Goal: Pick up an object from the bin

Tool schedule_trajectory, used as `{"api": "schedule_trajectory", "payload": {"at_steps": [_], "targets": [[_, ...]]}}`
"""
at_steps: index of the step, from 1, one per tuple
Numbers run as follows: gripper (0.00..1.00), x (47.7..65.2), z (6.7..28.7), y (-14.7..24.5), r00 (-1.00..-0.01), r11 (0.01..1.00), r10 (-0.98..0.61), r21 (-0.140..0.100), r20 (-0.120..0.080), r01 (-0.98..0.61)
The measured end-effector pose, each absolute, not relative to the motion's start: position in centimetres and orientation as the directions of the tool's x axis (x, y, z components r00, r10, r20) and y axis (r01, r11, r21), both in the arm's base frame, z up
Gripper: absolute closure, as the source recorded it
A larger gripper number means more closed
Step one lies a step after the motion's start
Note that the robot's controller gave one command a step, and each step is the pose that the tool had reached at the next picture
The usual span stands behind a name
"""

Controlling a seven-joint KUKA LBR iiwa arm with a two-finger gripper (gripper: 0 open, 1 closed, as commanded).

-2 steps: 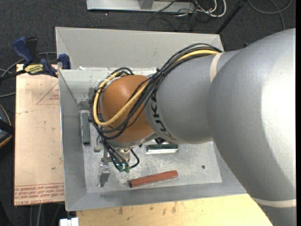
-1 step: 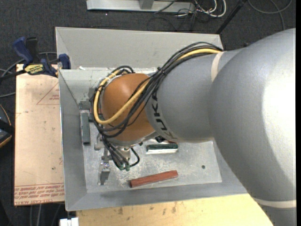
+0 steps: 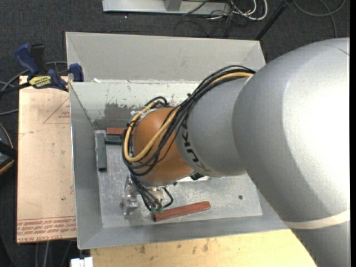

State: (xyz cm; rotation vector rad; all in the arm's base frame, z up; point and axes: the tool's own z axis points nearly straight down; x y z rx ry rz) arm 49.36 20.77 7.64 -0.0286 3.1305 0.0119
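You're seeing a grey bar [image 3: 100,152] lying along the bin's [image 3: 167,54] left wall. A reddish block [image 3: 115,130] is sitting beside it.

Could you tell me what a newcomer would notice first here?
The big grey arm with its orange wrist cover reaches over the bin from the right. Its gripper hangs low at front left, beside a reddish-brown bar; a grey bar lies along the left wall.

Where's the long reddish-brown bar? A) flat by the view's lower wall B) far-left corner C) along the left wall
A: the reddish-brown bar lies flat on the bin floor by the lower wall; a grey bar lines the left wall.
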Motion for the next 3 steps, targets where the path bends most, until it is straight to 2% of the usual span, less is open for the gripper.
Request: {"api": "schedule_trajectory", "payload": {"at_steps": [2, 3], "targets": [[1.00, 49.3, 7.7, 20.8, -1.000, 1.000, -0.018, 0.007, -0.010, -0.018], [1.00, 50.4, 13.4, 20.1, -0.994, 0.994, -0.110, 0.000, 0.003, -0.110]]}}
